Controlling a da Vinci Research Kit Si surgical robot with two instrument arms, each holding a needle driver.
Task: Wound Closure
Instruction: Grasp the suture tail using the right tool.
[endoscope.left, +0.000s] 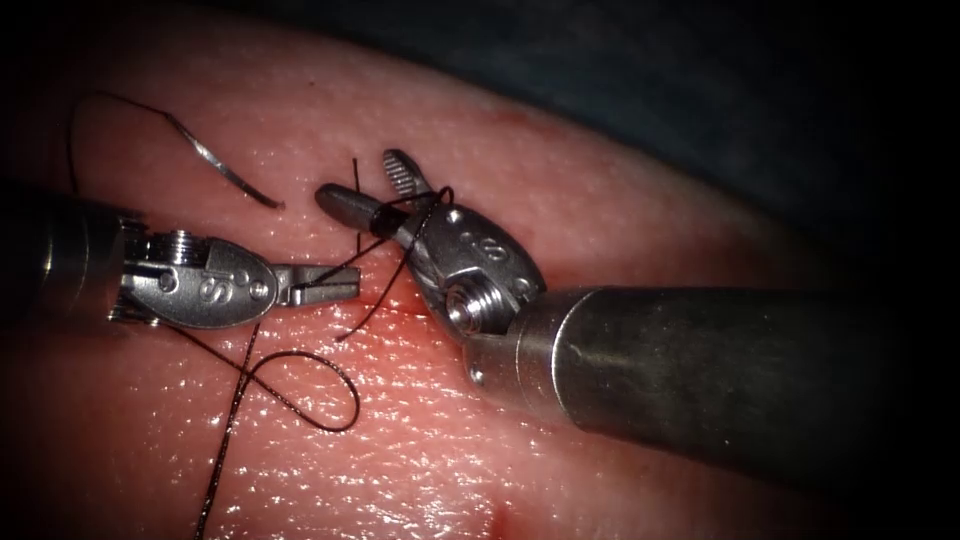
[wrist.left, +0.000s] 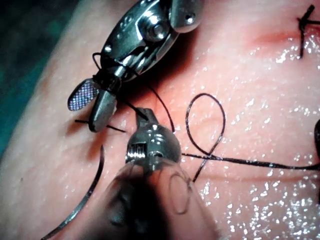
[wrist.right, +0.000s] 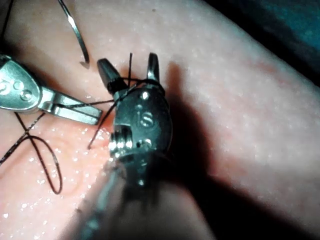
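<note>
The curved needle (endoscope.left: 225, 167) lies loose on the tissue (endoscope.left: 600, 220), up and left of both tools and not in the tissue; it also shows in the wrist views (wrist.left: 85, 200) (wrist.right: 75, 30). My left tool (endoscope.left: 345, 285) (wrist.left: 143, 114) is shut on the thread (endoscope.left: 375, 250) just left of the cut (endoscope.left: 395, 308). The right tool (endoscope.left: 358, 177) (wrist.right: 127, 62) stands open with thread wound around its jaws. A short thread end (endoscope.left: 355, 172) rises between them, ungripped. Its open jaws also appear in the left wrist view (wrist.left: 90, 107).
A slack thread loop (endoscope.left: 315, 390) (wrist.left: 205, 125) (wrist.right: 50, 165) lies on the tissue below the left tool. Red fluid (endoscope.left: 410, 320) wets the cut beside the right tool's wrist. A tied stitch (wrist.left: 304, 22) sits farther along the cut.
</note>
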